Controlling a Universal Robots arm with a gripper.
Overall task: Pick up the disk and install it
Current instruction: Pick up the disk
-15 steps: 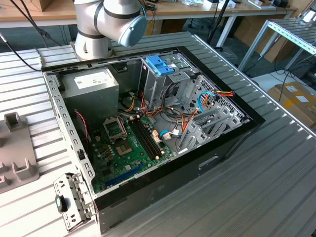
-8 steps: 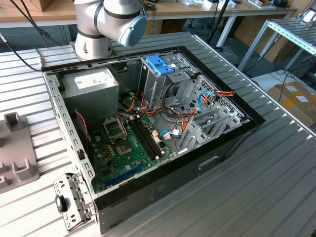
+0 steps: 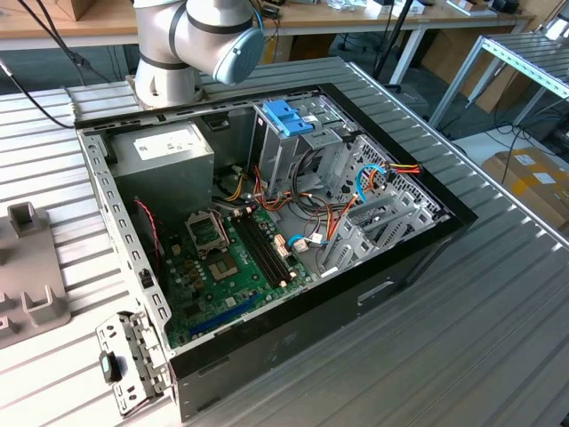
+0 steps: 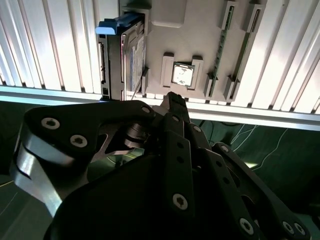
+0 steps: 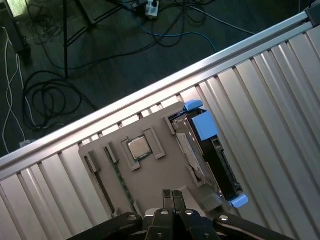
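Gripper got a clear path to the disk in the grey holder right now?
Probably yes: the disk stands on edge in the holder, nothing covering it. The gripper hangs beside it, jaws shut, so it would need to open first.

Disk [image 5: 214, 156] on edge in gry holder [image 5: 150, 172]

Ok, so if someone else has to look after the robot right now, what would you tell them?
Pincer: shut, empty, hanging near the grey plastic holder tray.
The thin dark disk in a light blue plastic carrier stands on edge in a slot of that tray, near a square silver chip.
The open black computer case sits on the ribbed metal table.
Done: nothing yet.
Left: disk not picked up, not installed.
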